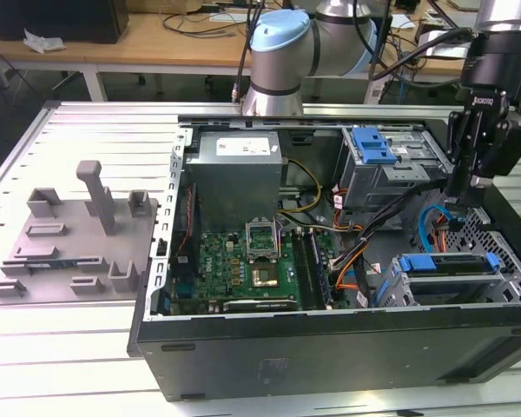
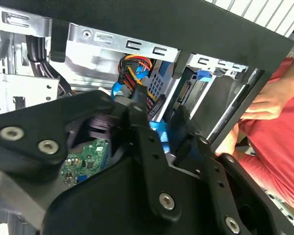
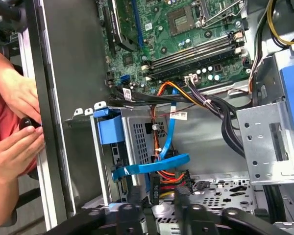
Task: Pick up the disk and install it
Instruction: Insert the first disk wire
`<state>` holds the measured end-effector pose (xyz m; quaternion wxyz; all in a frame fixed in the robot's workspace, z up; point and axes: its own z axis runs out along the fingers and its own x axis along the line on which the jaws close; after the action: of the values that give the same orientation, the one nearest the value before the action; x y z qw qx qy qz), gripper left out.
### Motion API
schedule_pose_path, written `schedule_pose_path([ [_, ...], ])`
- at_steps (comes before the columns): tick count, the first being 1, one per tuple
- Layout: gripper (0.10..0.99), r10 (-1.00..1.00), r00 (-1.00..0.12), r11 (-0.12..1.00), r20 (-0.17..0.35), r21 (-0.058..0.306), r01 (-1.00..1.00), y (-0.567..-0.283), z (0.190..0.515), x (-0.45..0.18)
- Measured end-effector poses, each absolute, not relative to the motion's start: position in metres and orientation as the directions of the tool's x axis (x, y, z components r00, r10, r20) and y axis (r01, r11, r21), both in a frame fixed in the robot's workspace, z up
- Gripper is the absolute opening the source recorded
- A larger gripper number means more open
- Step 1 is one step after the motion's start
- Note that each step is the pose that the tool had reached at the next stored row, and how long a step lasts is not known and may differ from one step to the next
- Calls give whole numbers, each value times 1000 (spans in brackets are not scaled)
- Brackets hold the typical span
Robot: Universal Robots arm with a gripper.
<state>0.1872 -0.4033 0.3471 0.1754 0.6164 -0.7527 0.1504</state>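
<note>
Hanging near one slotted disk [image 1: 447, 266], one gripper [image 1: 465, 200] gapes narrowly, holding nothing.

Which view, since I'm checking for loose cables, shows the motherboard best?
The exterior view: the motherboard shows nearly whole. The first wrist view shows part, cut by the picture's edge; the second wrist view, a small green corner.

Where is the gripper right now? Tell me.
In the exterior view the gripper hangs over the open computer case at the exterior view's right, between the grey bay with the blue latch and the blue-railed drive cage.
</note>
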Motion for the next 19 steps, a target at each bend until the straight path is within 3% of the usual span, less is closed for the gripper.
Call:
schedule_pose_path([
  [1,349,-875,-178,195,450,-10,-981,-403,347,187],
  [12,349,-866,-179,191,468,-21,-981,-402,345,182],
  [19,349,-863,-197,189,465,-64,-980,-402,343,179],
])
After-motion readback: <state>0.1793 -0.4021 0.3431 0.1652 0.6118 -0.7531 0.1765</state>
